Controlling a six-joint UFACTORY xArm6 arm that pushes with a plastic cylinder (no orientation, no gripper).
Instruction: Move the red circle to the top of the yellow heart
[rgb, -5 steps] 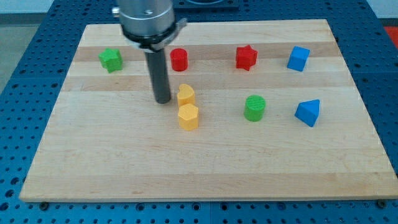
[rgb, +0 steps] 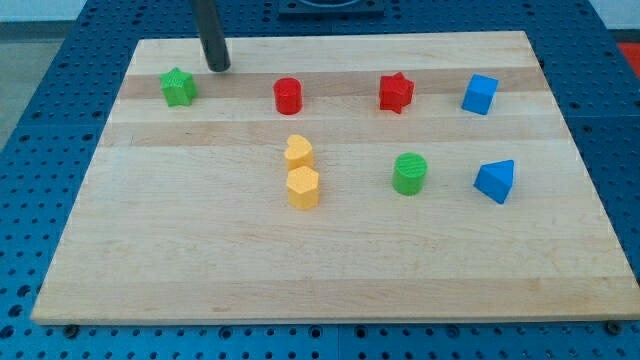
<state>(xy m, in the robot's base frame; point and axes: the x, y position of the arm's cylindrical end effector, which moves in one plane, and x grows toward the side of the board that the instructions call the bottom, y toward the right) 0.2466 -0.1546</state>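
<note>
Since the earlier frame, my tip (rgb: 217, 68) is sitting further toward the view's top left, just beside the green star (rgb: 178, 87), touching nothing; being a bare rod, it has no jaws. On the wooden board (rgb: 330, 270), the red circle (rgb: 288, 95) is standing above the yellow heart (rgb: 298, 152), apart; light, rigid, probably sliding easily when pushed on its side.

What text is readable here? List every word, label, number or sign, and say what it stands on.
None: no readable text shows anywhere.
The wooden board, the blue pegboard table, my tip and the blocks, such as the red circle and the yellow heart, all carry no markings.
</note>
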